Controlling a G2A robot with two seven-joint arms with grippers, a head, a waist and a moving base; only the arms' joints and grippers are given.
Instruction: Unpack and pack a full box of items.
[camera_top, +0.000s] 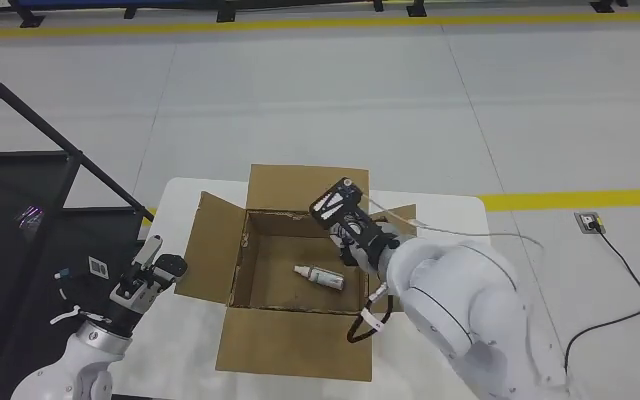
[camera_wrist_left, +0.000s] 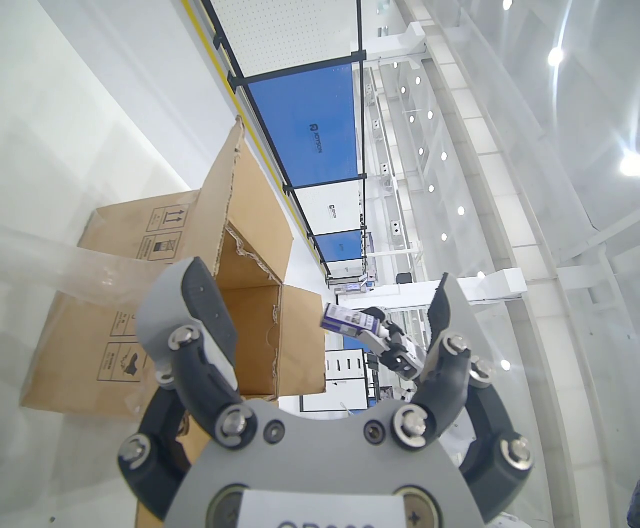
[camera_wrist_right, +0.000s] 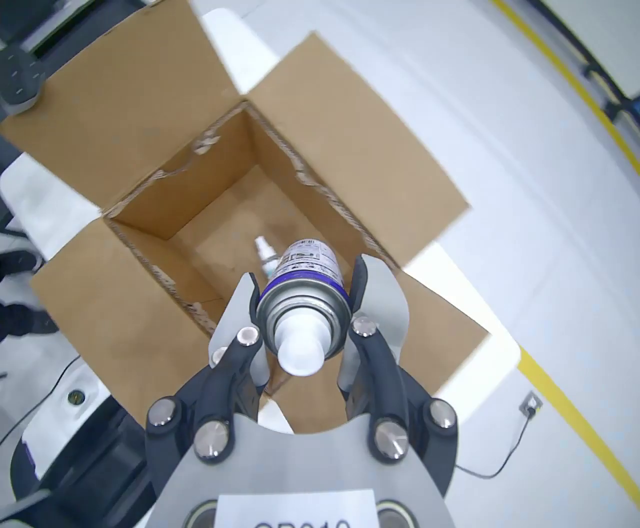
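A brown cardboard box stands on a white table with all four flaps folded outward. The right gripper is over the box's opening, near its far right corner. Its fingers are clamped on either side of a cylindrical metal aerosol can with a purple band, a printed white label and a white cap. The can's base points down into the box and its cap faces the wrist. A small white spray bottle lies on its side on the box floor, roughly at the middle. The left gripper is outside the box, just beyond its left flap, with its fingers spread wide and holding nothing.
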